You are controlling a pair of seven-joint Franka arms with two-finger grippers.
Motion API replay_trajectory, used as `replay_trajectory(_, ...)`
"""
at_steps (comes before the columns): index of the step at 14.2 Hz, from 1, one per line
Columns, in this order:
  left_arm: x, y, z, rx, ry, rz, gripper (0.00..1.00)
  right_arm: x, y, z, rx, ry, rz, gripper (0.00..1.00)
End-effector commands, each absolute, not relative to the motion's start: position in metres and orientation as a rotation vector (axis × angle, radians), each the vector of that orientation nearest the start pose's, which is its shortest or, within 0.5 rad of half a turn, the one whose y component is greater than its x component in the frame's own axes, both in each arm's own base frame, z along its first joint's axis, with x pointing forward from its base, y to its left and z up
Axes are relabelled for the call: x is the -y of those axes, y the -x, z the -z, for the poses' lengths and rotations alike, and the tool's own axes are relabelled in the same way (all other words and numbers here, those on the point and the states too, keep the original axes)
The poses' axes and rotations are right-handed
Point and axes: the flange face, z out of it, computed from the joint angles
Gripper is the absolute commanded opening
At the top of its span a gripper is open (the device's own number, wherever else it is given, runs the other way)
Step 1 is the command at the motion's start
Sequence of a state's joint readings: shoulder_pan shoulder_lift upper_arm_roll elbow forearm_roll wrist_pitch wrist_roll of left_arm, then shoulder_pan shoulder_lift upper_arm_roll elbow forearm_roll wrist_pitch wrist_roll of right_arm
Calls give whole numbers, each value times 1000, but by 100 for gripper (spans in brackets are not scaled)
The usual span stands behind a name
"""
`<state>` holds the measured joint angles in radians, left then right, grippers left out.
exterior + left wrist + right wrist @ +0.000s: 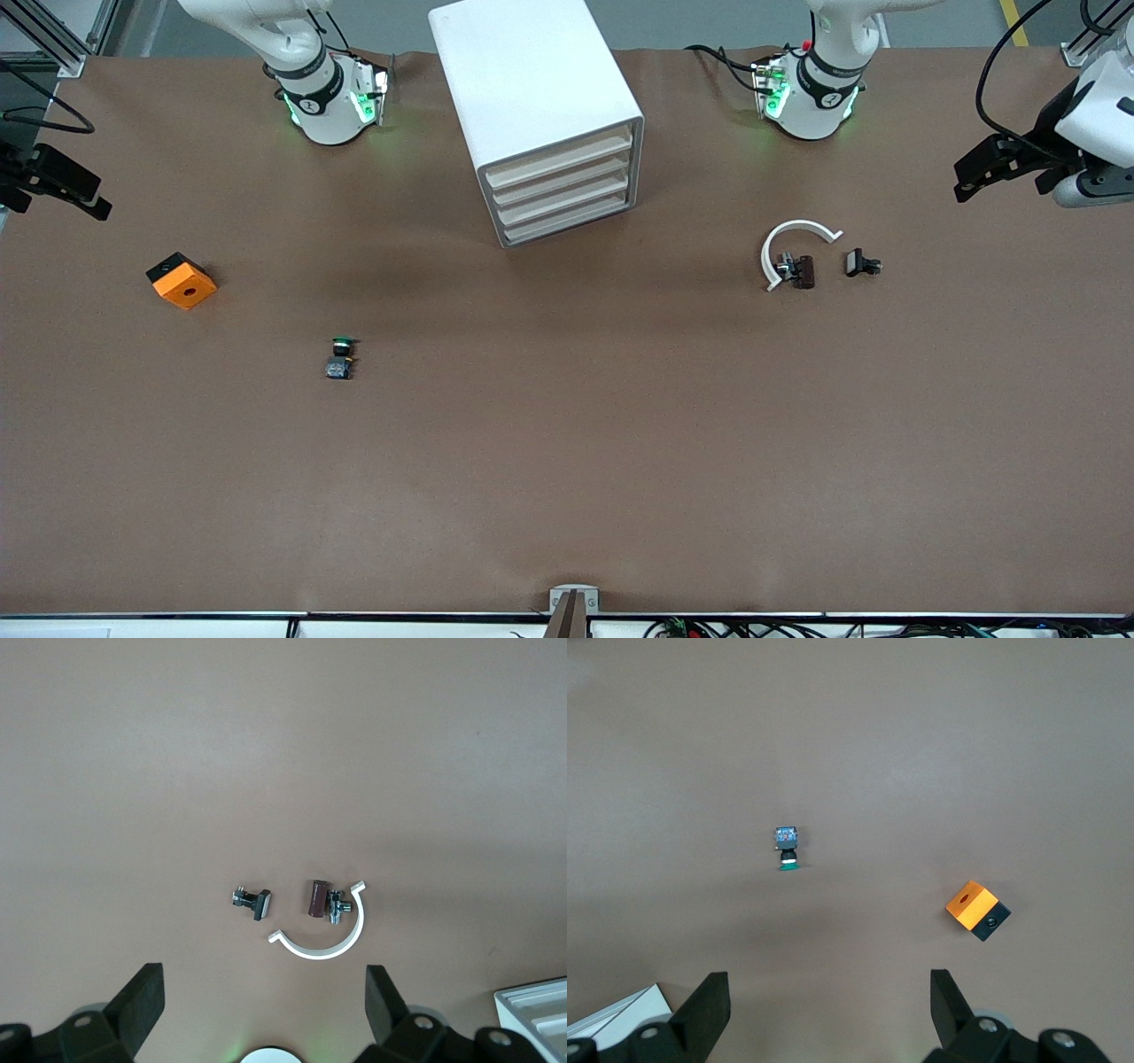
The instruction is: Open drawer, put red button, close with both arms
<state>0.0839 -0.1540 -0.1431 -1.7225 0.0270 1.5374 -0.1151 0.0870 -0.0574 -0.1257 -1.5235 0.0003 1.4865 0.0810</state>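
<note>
Green-capped button (pixel 341 357), nearer the camera than the drawer cabinet (pixel 549 124), invites a mistaken pick. The left gripper (pixel 264 1001) and right gripper (pixel 828 992) hang with jaws spread, out toward the table ends on either side of the cabinet.

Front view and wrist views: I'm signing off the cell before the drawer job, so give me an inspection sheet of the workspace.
Surface: brown table, bare cover.
Job's things: white drawer unit, all drawers shut; red button, nothing seen.
Clutter: green button; orange block; white clip curving round a dark part; small black part beside it.
Claws: left claw open, at the left arm's end; right claw open, at the right arm's end.
Cables: black cable by the left arm.
Surroundings: grey floor.
</note>
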Motion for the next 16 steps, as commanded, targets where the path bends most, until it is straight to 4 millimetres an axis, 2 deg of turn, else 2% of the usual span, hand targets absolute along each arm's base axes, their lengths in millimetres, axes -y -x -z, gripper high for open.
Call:
replay_trajectory(1, 26, -500, -642, 59, 3075, -17, 100, 26, -525, -675, -188, 3144, 33, 100)
replay_trajectory(6, 25, -519, -649, 65, 3095, 3, 100, 27, -525, -675, -189, 3146, 34, 100)
replay_trajectory(16, 26, -518, -645, 66, 3088, -34, 100, 27, -525, -675, -189, 3147, 34, 100)
